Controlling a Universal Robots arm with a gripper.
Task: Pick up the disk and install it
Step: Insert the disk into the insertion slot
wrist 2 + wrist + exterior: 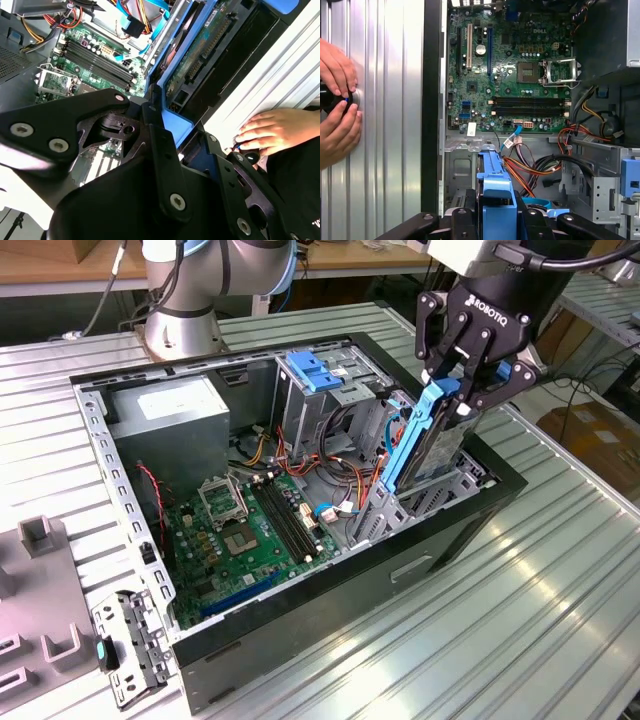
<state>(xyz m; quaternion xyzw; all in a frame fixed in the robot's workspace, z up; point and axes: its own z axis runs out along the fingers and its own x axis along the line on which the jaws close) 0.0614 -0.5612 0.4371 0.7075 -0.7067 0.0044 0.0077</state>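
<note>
While we grip the disk point(440, 450), it sits partway in its bay.
Upper right in the exterior view, our pincer point(462, 390) is clenched on its blue rail point(408, 445); the disk stands tilted on edge, lower end inside the open computer case point(300, 625). Pickup looks done, seating not yet. We cannot read the white sticker point(172, 400) on the power supply box point(180, 455).

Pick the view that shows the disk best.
Exterior view: the disk stands on edge, clamped by the gripper over the drive cage, its blue rail in full sight. The second wrist view shows its circuit-board face close up; the first wrist view shows the carrier's blue end.
</note>
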